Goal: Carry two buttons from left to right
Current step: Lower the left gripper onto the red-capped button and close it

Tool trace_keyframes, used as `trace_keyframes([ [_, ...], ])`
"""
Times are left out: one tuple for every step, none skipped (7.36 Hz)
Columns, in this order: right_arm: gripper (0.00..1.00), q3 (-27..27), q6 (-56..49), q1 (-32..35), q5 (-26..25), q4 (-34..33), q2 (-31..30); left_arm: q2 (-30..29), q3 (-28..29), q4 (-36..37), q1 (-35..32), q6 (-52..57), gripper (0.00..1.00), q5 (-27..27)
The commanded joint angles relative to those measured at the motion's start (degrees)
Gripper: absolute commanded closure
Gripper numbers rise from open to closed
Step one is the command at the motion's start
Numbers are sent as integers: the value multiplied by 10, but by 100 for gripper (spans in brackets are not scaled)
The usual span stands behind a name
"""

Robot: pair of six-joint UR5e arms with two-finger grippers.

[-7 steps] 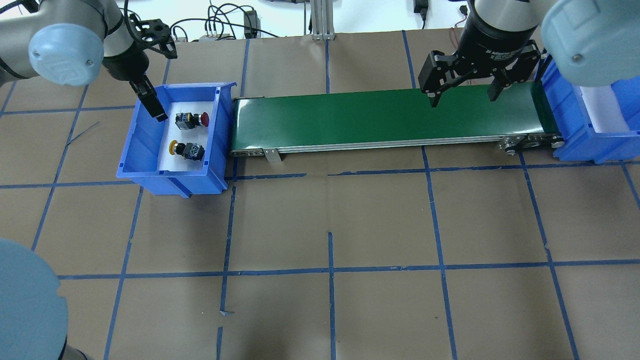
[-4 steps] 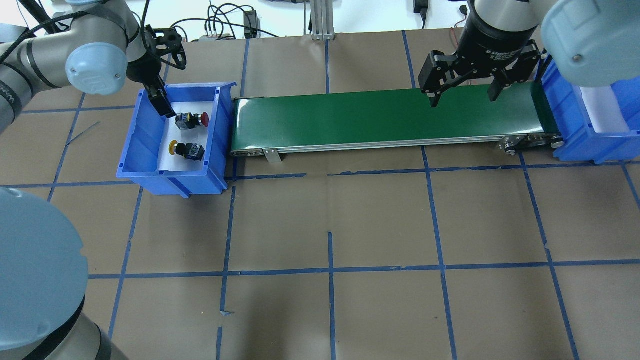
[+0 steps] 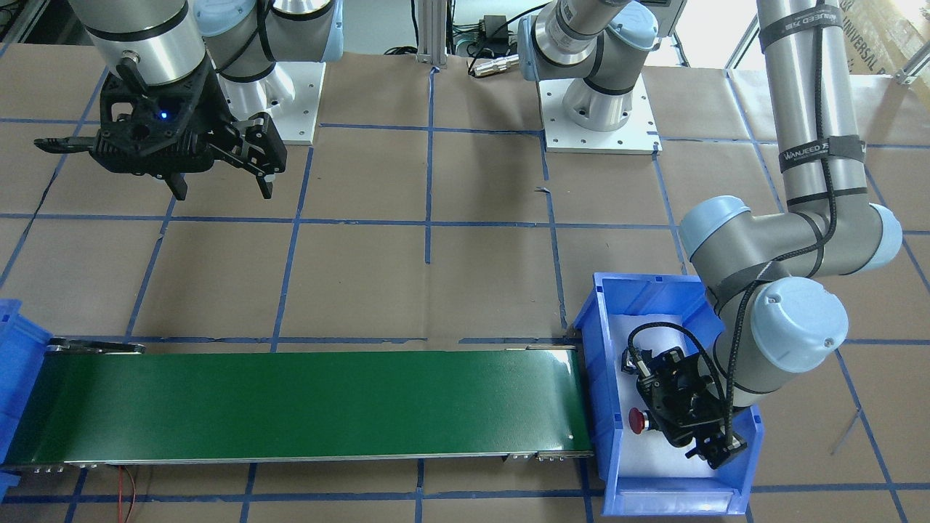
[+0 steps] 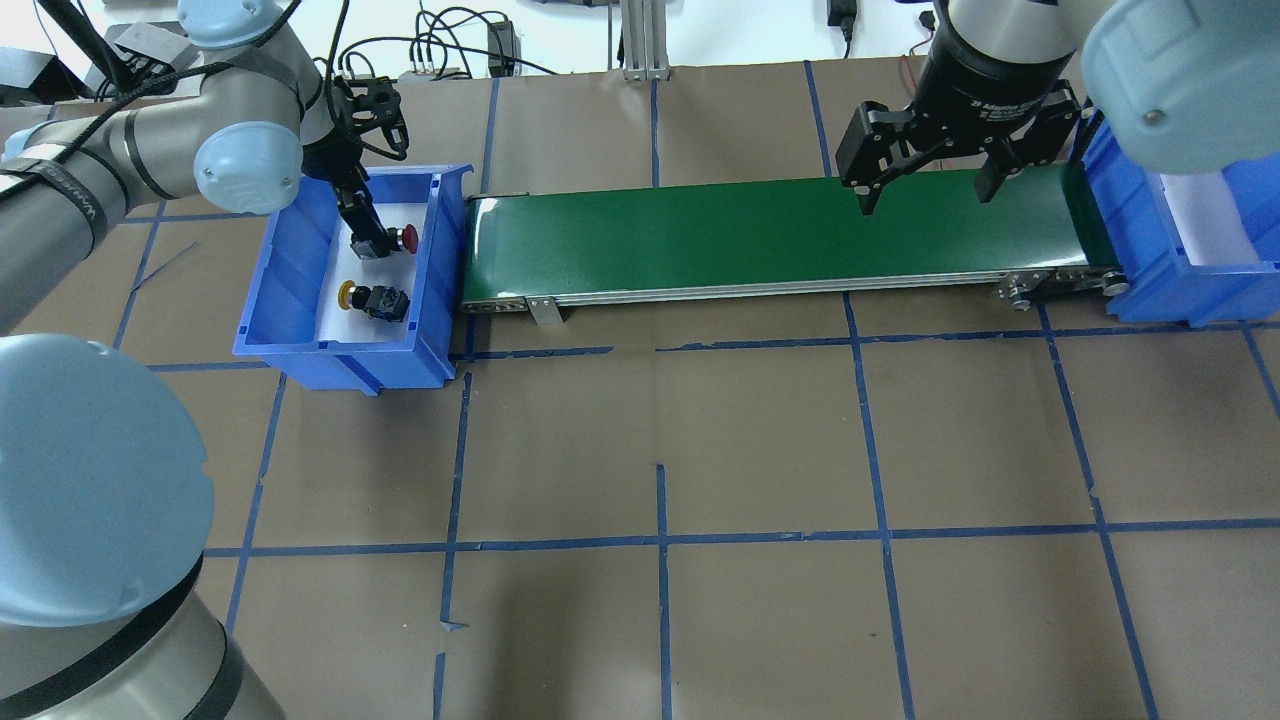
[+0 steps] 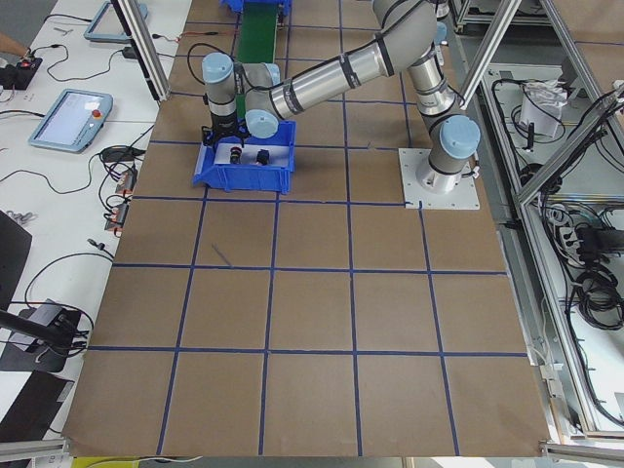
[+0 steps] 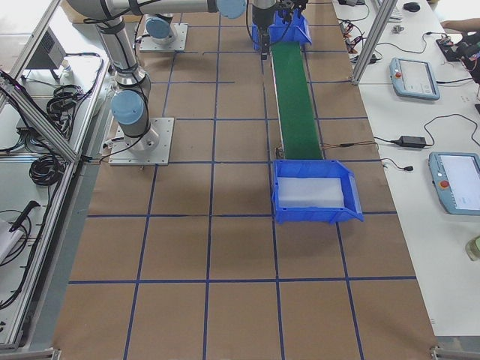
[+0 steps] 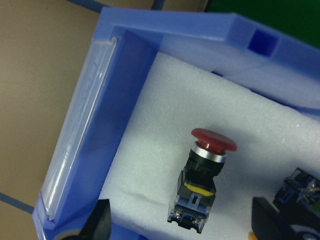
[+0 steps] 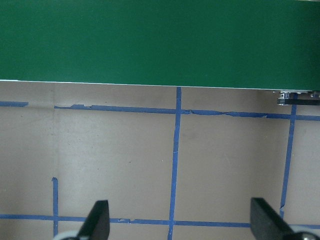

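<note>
The red-capped button [image 4: 407, 238] lies on its side on white foam at the back of the left blue bin [image 4: 285, 300]. The yellow-capped button [image 4: 375, 299] lies nearer the bin's front. My left gripper [image 4: 366, 238] hangs open inside the bin, right over the red button. In the left wrist view that button [image 7: 202, 175] sits between the two fingertips, untouched, and the other button [image 7: 302, 192] shows at the right edge. My right gripper [image 4: 927, 192] hovers open over the table in front of the green conveyor belt [image 4: 750, 235], holding nothing.
The belt runs from the left bin to a second blue bin [image 4: 1150, 265] on the right, lined with white foam. Brown paper with blue tape lines covers the table [image 4: 660, 450]. Cables lie along the far edge. The left arm's elbow [image 4: 95, 480] looms at the near left.
My left gripper has moved right from the bin's left wall to above the red button, and the left arm swung in with it. The right arm and both buttons stayed still.
</note>
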Motion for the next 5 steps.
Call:
trace_keyframes([
  [0, 0, 0, 1, 0, 1, 0, -4, -7, 7, -1, 2, 0, -2],
  [0, 0, 0, 1, -1, 0, 0, -4, -10, 7, 0, 2, 1, -2],
  [0, 0, 0, 1, 0, 1, 0, -8, -11, 7, 2, 2, 1, -2],
  [0, 3, 0, 1, 0, 0, -1, -13, -15, 8, 0, 1, 1, -2],
  [0, 4, 0, 1, 0, 0, -1, -14, -17, 8, 0, 1, 1, -2],
])
